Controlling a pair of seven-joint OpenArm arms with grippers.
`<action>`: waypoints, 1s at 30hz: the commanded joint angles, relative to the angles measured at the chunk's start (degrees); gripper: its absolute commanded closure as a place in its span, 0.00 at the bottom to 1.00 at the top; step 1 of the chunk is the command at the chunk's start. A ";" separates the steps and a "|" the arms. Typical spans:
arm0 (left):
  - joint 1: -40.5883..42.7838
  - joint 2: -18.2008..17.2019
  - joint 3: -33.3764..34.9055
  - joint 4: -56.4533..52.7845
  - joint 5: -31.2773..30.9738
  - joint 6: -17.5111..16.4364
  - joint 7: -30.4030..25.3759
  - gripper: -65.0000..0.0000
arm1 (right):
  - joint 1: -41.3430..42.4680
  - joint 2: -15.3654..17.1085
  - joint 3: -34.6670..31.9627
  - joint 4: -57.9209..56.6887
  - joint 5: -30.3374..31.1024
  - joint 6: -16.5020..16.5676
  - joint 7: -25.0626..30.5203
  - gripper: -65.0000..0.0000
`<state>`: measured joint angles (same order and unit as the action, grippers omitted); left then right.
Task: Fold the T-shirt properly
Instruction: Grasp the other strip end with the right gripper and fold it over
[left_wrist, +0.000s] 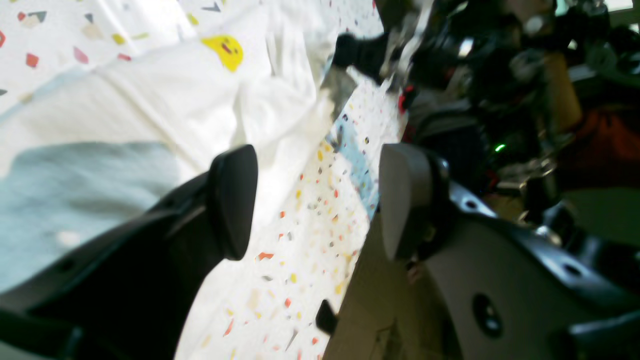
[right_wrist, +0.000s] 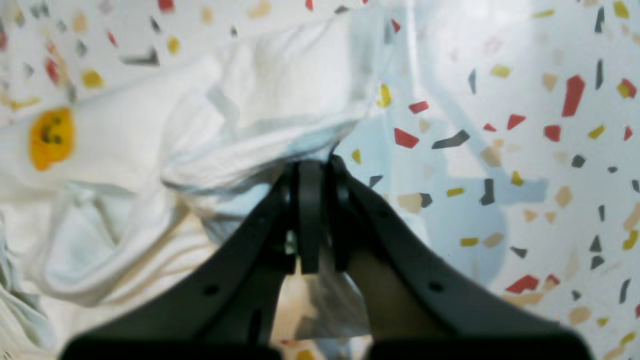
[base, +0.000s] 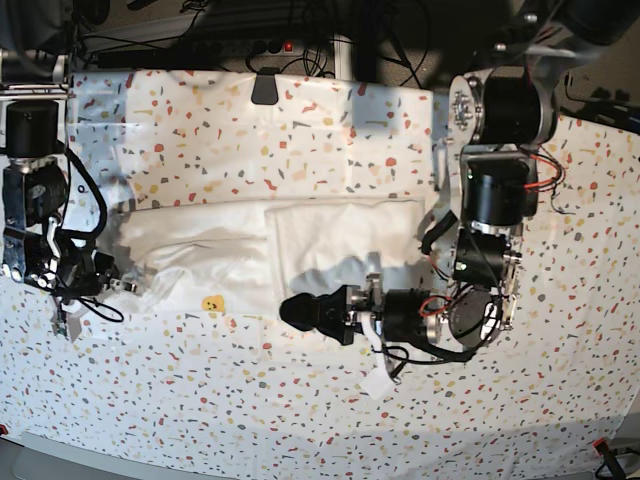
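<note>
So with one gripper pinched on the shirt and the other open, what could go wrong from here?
The right gripper is shut on only a thin edge of the T-shirt, so the fabric may slip out when pulled. The left gripper hangs open with nothing between its fingers, so a one-sided pull could drag the bunched cloth askew across the table cover.

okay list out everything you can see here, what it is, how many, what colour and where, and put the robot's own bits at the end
T-shirt: one, white with a small yellow face print, lying partly folded across the middle of the table.
Table cover: one, white with coloured terrazzo specks, over the whole table.
Cables: several, dark, along the far edge behind the table.
Left gripper: one, black, jaws open, above the cover at the shirt's edge, holding nothing.
Right gripper: one, black, shut on a bunched edge of the T-shirt at its end.
</note>
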<state>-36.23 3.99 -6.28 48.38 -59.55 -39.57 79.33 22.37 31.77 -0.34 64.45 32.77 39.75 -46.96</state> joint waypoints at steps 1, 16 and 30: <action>-2.05 -1.09 -0.02 0.92 -1.60 -0.43 -1.05 0.43 | 1.44 0.87 0.44 1.46 0.92 0.25 0.33 1.00; 3.17 -11.61 0.00 0.90 -1.55 -0.43 0.67 0.43 | 4.70 -4.70 0.44 9.60 5.55 0.25 -5.95 1.00; 7.37 -11.50 0.00 0.90 2.32 -0.43 -1.05 0.43 | 13.88 -19.76 0.42 9.60 5.18 0.25 -12.79 1.00</action>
<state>-27.16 -7.29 -6.28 48.38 -55.92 -39.59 78.54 34.11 11.62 -0.08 72.90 37.67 39.75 -59.51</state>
